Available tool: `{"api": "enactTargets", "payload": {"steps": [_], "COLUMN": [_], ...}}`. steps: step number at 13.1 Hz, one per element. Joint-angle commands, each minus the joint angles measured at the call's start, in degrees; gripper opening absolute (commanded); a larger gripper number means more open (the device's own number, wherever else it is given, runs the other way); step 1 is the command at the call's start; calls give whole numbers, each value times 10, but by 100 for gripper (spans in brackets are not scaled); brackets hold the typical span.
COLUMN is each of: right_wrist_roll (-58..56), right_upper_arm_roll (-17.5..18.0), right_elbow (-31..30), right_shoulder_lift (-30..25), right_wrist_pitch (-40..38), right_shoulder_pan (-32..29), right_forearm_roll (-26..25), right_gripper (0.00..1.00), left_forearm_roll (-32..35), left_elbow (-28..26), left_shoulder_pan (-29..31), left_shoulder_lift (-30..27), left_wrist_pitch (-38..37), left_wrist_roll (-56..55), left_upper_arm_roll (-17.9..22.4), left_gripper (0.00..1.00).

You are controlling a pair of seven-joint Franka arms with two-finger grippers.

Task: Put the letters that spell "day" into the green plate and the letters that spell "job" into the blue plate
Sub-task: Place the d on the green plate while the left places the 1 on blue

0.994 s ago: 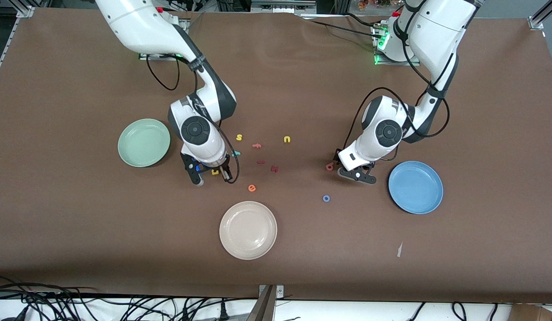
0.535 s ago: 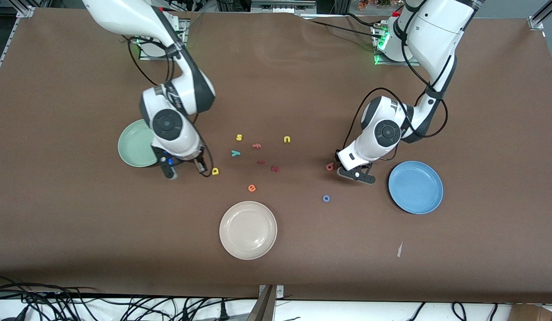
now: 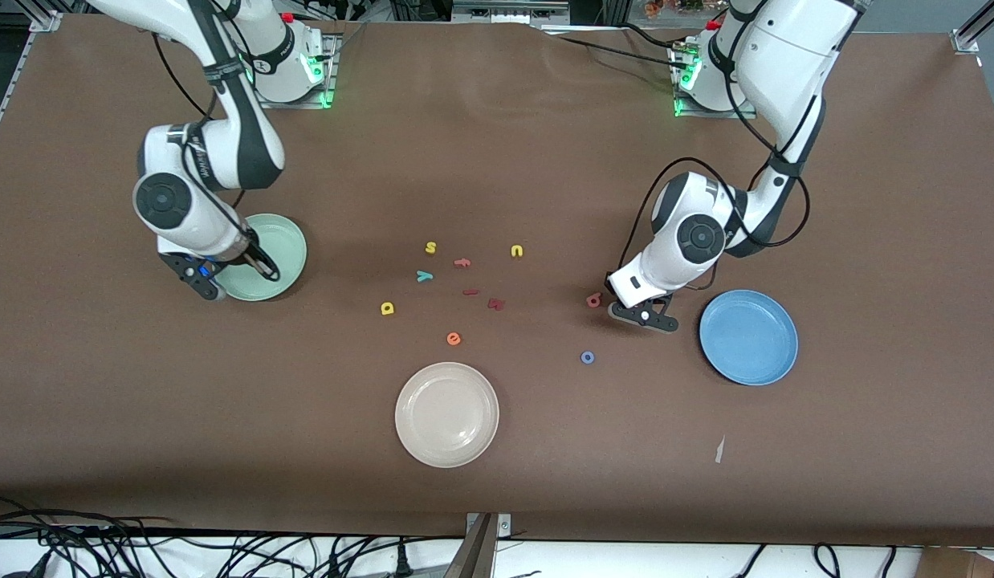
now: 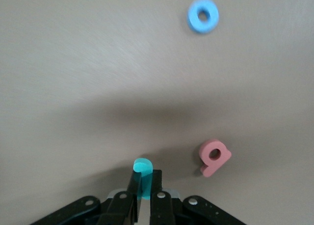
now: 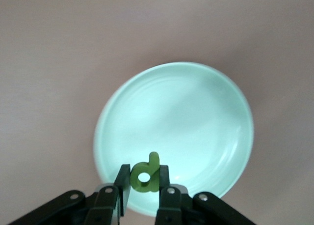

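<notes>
My right gripper [image 5: 143,180] is shut on the dark green "d" [image 5: 145,174] and hangs over the rim of the green plate [image 3: 279,245]. My left gripper [image 4: 143,183] is shut on the teal "j" [image 4: 143,172], low over the table. The salmon-pink "b" [image 3: 594,300] lies right beside that gripper, and the blue "o" [image 3: 588,357] lies nearer the front camera. The blue plate [image 3: 748,337] sits toward the left arm's end. Mid-table lie the yellow "a" [image 3: 388,308] and the teal "y" [image 3: 424,276].
A cream-white plate [image 3: 446,413] sits nearest the front camera. Mid-table also lie a yellow "s" [image 3: 430,247], a pink "f" [image 3: 462,262], a yellow "u" [image 3: 517,251], an orange "e" [image 3: 454,339] and two dark red pieces [image 3: 494,303].
My right arm has swung from beside the yellow "a" to the green plate, carrying the "d". My left gripper has closed on the "j" without moving away.
</notes>
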Motion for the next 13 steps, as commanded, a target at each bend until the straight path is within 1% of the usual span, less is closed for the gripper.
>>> {"api": "enactTargets", "payload": {"steps": [1,2,3,4,5,6,7,8,9,10,11,12,13], "right_wrist_roll": [-38,-40,-44,-47,-46,-42,-43,-46,-47,-46,-47,-47,-46], "right_upper_arm_roll": [-13,-13,-13,-13,-13,-13,-13,-7,-5,-1,4,17,35], "right_elbow": [-77,-110,-129,-129,-129,-129,-126,-114,-93,-68,-52,-41,-23], "right_shoulder_lift": [-29,-26,-20,-18,-18,-17,-24,-39,-46,-46,-44,-42,-39], "right_wrist_pitch": [71,136,184,184,183,183,175,139,91,49,31,31,30], "right_shoulder_pan": [5,5,5,4,4,4,4,5,8,8,9,9,9], "right_forearm_roll": [1,1,0,1,1,1,1,0,0,0,0,-1,0], "right_gripper": [0,0,0,7,26,61,100,100,100,100,100,100,100], "left_forearm_roll": [20,34,34,34,33,32,32,29,26,25,24,20,-6], "left_elbow": [-11,-11,-10,-11,-10,-10,-9,-9,-9,-9,-7,-7,-5], "left_shoulder_pan": [58,92,118,140,156,163,163,163,162,159,154,142,123], "left_shoulder_lift": [-84,-90,-89,-87,-79,-71,-67,-66,-64,-64,-64,-63,-64], "left_wrist_pitch": [-62,-63,-63,-63,-62,-58,-56,-56,-56,-55,-55,-55,-55], "left_wrist_roll": [40,78,124,179,214,220,220,220,216,213,212,208,195], "left_upper_arm_roll": [3,2,3,3,5,5,5,5,4,4,3,3,3], "left_gripper": [0,0,0,0,4,21,28,57,72,75,75,74,71]}}
